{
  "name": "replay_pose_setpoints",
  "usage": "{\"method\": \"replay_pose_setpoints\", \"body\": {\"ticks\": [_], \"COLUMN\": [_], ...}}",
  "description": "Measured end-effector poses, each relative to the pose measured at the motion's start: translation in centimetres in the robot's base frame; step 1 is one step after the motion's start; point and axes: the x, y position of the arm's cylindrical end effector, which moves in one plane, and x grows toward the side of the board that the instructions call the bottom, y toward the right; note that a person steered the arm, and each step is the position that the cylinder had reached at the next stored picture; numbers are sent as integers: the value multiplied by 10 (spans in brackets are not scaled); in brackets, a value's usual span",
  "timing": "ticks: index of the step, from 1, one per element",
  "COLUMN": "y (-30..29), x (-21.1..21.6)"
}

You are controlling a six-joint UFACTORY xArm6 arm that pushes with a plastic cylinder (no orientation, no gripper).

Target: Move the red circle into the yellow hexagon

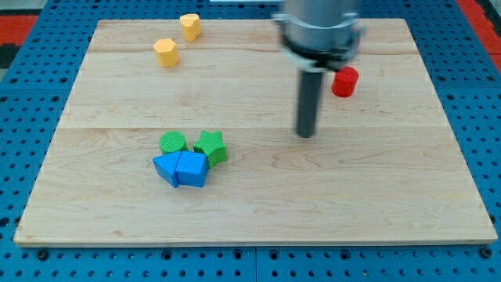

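The red circle (344, 81) is a short red cylinder on the wooden board, right of centre near the view's top. The yellow hexagon (166, 52) lies at the upper left. A second yellow block (190, 26) sits just above and right of it, close to the board's top edge. My tip (304, 134) is moving over the board near the centre, below and to the left of the red circle, about a block's width away from it and not touching it. The rod looks blurred.
A cluster sits left of centre: a green round block (173, 142), a green star (210, 146), a blue block (166, 168) and a blue triangular block (193, 169), all touching. The wooden board (250, 211) is ringed by blue pegboard (31, 117).
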Motion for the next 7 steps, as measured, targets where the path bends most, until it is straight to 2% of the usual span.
{"method": "replay_pose_setpoints", "body": {"ticks": [1,2,3,4,5,6,7], "y": [83,140,117,103,46,70,131], "x": [0,-12,-96,-133,-140,-126,-93]}}
